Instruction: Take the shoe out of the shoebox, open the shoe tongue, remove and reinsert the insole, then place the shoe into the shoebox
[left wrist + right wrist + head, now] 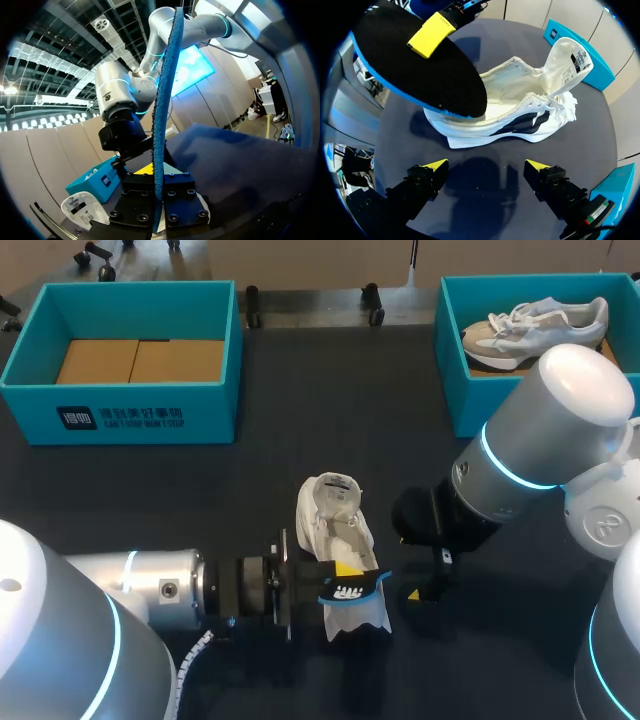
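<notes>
A white shoe (335, 530) lies on the dark table at the middle, its tongue (567, 57) pulled up and open. My left gripper (345, 572) is shut on a blue-edged black insole (352, 588) and holds it just over the shoe's near end. In the left wrist view the insole (162, 115) stands edge-on between the fingers. In the right wrist view the insole (420, 65) hangs over the shoe (510, 112), with a yellow fingertip (432, 27) of the left gripper on it. My right gripper (485, 167) is open beside the shoe, holding nothing; in the head view it (420, 585) is to the shoe's right.
A teal shoebox (120, 405) with a cardboard floor stands at the back left. Another teal shoebox (455, 390) at the back right holds a grey and white sneaker (535, 328). My right arm (520, 460) crosses in front of that box.
</notes>
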`<state>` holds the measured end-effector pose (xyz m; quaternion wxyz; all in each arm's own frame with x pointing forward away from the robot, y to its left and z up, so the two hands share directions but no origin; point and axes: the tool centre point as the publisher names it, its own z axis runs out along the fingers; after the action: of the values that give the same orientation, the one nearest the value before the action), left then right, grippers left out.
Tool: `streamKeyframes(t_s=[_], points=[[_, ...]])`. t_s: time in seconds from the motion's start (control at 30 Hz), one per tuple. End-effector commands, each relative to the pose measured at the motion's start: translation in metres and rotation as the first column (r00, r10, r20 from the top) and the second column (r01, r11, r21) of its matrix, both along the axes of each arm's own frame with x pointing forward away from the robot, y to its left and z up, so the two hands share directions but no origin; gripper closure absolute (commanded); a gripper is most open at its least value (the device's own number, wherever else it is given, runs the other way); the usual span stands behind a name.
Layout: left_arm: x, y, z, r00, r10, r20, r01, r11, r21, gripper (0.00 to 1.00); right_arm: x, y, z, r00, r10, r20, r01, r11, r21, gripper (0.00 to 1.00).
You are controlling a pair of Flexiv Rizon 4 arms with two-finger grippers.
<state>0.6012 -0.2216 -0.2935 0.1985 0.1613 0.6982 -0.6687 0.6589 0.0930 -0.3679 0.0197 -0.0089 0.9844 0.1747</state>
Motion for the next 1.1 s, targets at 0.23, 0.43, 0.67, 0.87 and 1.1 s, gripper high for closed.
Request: streamKeyframes(t_s=[0.23, 0.43, 0.67, 0.87, 1.1], points=[[0.009, -0.007, -0.015, 0.999, 0.048, 0.012, -0.049, 0.998, 0.05, 1.0, -0.001, 0.0, 0.0, 1.0, 0.0, 0.001, 0.0, 1.0, 0.002, 0.0], [0.021, -0.006, -0.026, 0.997, 0.08, 0.0, -0.08, 0.994, 0.074, 1.0, -0.001, 0.0, 0.0, 1.0, 0.0, 0.001, 0.0, 1.0, 0.002, 0.0], [0.03, -0.005, -0.037, 0.993, 0.12, 0.008, -0.12, 0.986, 0.112, 1.0, -0.001, 0.0, 0.0, 1.0, 0.0, 0.001, 0.0, 1.0, 0.002, 0.0], [0.037, -0.006, -0.047, 0.987, 0.151, 0.053, -0.158, 0.975, 0.156, 1.0, -0.001, 0.0, 0.0, 1.0, 0.0, 0.001, 0.0, 1.0, 0.002, 0.0], [0.048, -0.006, -0.058, 0.978, 0.189, 0.085, -0.203, 0.957, 0.205, 1.0, -0.001, 0.0, 0.0, 1.0, 0.0, 0.001, 0.0, 1.0, 0.002, 0.0]])
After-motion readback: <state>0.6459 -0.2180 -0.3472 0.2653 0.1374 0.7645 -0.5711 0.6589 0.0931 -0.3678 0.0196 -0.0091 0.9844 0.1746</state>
